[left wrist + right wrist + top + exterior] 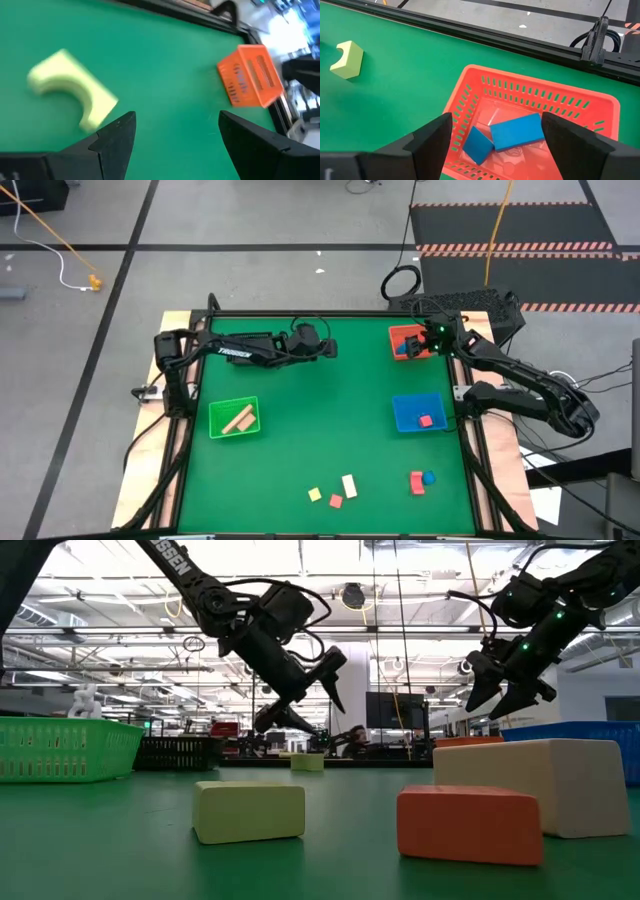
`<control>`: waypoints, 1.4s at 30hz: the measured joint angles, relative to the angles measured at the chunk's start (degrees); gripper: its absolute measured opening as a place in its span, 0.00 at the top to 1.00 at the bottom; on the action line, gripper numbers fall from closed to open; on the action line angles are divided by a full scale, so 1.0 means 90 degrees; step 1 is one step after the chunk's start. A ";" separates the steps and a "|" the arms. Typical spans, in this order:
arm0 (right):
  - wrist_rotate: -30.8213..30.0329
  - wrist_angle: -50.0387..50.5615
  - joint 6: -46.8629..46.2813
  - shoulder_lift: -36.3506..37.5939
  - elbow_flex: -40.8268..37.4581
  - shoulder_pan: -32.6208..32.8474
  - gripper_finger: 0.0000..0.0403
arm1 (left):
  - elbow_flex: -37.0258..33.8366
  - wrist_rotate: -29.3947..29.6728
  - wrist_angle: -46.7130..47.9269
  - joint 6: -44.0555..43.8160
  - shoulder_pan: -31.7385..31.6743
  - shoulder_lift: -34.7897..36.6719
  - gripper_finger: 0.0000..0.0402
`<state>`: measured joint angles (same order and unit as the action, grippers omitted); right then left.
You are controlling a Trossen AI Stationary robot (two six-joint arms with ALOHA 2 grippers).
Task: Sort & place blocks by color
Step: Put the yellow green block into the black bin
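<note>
My left gripper hovers open over the far middle of the table, next to a yellow-green arch block that lies on the mat. My right gripper is open above the red bin, which holds two blue blocks. The green bin holds tan blocks. The blue bin holds a red block. Near the table's near edge lie yellow, red, cream, red and blue blocks.
A black frame borders the green mat. Open mat lies between the bins in the table's middle. In the low view the near blocks stand large in front, and both grippers hang well above the mat.
</note>
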<state>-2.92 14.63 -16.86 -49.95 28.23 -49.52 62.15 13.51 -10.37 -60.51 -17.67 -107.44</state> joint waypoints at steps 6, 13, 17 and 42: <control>-0.0002 0.0000 0.0000 0.0000 0.0000 0.0000 0.26 | 0.0000 0.0357 -0.0086 -0.0658 -0.0052 -0.0006 0.30; 0.0000 0.0002 0.0000 0.0000 0.0000 0.0000 0.26 | 0.0904 -0.0232 0.2149 -0.1614 -0.0403 -0.0007 0.30; 0.0000 0.0002 0.0000 0.0000 0.0000 0.0000 0.26 | 0.1656 -0.0323 0.3532 -0.1797 -0.0570 -0.0032 0.30; 0.0000 0.0005 0.0000 0.0002 0.0000 0.0000 0.26 | 0.1813 -0.1613 0.3122 -0.4071 -0.1105 -0.1213 0.30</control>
<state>-2.92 14.68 -16.86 -49.93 28.23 -49.52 78.47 -1.01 17.73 -97.15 -27.61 -118.36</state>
